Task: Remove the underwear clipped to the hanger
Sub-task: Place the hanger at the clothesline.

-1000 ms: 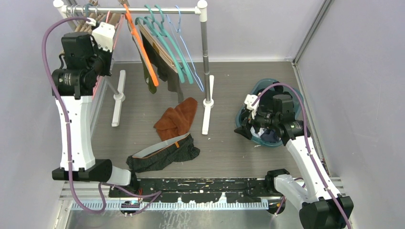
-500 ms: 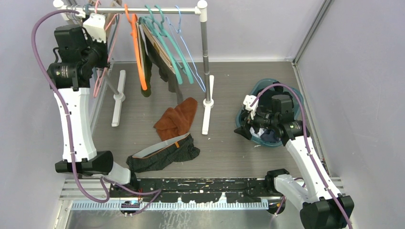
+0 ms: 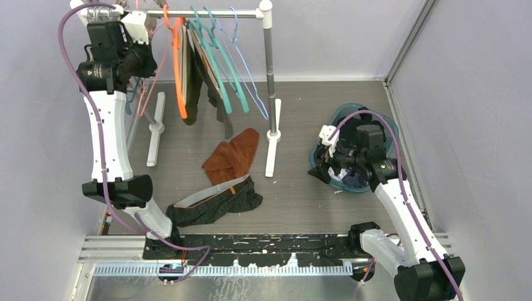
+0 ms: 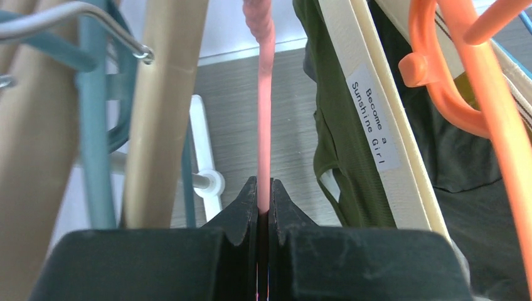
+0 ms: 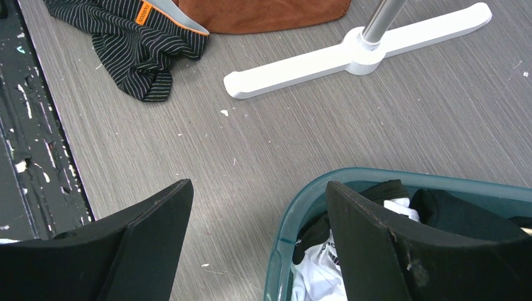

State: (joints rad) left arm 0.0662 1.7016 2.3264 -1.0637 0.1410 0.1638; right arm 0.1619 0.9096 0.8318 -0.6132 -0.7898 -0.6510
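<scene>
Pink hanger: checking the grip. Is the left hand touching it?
Touching. Left wrist view shows the pink hanger pinched between the left hand's shut fingers.

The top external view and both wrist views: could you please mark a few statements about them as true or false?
1. The left gripper is shut on a pink hanger. True.
2. The right gripper holds a garment. False: it is open and empty, above the edge of the teal basket.
3. The striped underwear lies on the table. True.
4. The rust-brown cloth hangs from the orange hanger. False: it lies on the table.
5. Under the rail hangs olive-green underwear. True.
</scene>
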